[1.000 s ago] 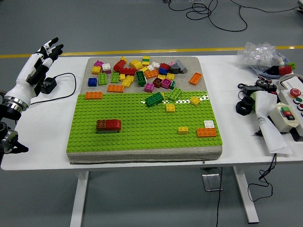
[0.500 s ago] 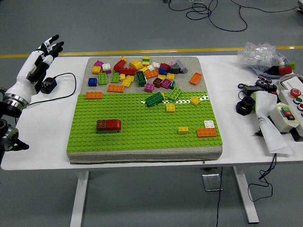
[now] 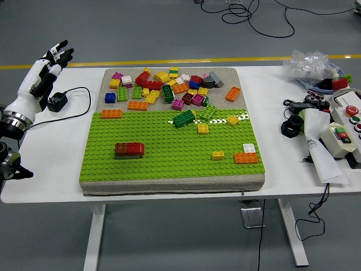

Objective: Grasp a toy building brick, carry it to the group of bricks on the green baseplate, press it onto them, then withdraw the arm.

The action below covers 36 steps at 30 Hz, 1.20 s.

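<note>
The left hand (image 3: 46, 70) hangs over the left end of the white table (image 3: 56, 147), its white-and-black fingers (image 3: 59, 52) stretched out and a little spread, holding nothing. Just beside the hand, toward the table's middle, a small black adapter (image 3: 57, 101) sits with its thin black cable (image 3: 83, 96) looping away from the hand. The right hand is out of view.

Well to the right of the hand lies the green baseplate (image 3: 169, 152) on a grey pad (image 3: 237, 183). On the plate's side nearer the hand, and closer to the table's near edge than the hand, stands the group of bricks (image 3: 129, 149): a brown and a red brick pressed together. An orange brick (image 3: 111, 113) sits at the plate's far corner, the piece closest to the hand. Beyond the plate's far edge, level with the hand and to its right, the loose pile of bricks (image 3: 169, 87) covers the bare pad in yellow, red, green, orange, blue and pink. On the plate's side away from the hand sit 2 green bricks (image 3: 184, 118), a few small yellow ones, and an orange brick with a white one (image 3: 246, 156).

At the table's end farthest from the hand lie a control box with a red button (image 3: 350, 127), white paper (image 3: 318, 149) and a clear plastic bag (image 3: 310, 63)
</note>
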Each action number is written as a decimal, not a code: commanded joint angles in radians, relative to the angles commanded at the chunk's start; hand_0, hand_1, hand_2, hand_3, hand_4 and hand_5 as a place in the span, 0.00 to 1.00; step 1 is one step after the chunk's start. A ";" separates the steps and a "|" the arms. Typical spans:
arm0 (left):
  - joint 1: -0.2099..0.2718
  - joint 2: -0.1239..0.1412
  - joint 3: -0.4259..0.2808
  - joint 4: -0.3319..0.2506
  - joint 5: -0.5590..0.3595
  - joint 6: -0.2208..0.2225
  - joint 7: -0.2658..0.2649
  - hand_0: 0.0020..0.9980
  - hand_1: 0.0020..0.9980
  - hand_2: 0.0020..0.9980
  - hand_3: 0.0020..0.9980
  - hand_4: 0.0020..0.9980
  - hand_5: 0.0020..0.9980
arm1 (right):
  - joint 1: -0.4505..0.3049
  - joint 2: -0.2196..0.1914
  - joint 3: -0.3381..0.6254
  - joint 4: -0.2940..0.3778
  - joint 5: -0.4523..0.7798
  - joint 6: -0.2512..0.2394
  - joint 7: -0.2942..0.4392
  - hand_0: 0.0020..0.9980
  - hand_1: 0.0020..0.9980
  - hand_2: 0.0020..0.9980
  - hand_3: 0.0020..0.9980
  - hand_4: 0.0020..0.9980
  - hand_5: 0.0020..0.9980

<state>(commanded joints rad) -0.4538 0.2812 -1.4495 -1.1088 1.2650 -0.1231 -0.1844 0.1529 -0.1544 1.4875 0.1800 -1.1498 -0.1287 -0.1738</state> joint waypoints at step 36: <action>-0.022 0.008 0.003 0.009 0.001 -0.004 0.001 1.00 0.97 0.96 0.99 0.86 0.87 | 0.004 0.006 -0.019 0.000 0.043 -0.011 -0.001 0.80 0.73 0.75 0.77 1.00 0.76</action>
<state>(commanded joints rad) -0.4758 0.2894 -1.4468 -1.0997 1.2660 -0.1269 -0.1829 0.1566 -0.1487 1.4689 0.1800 -1.1070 -0.1394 -0.1749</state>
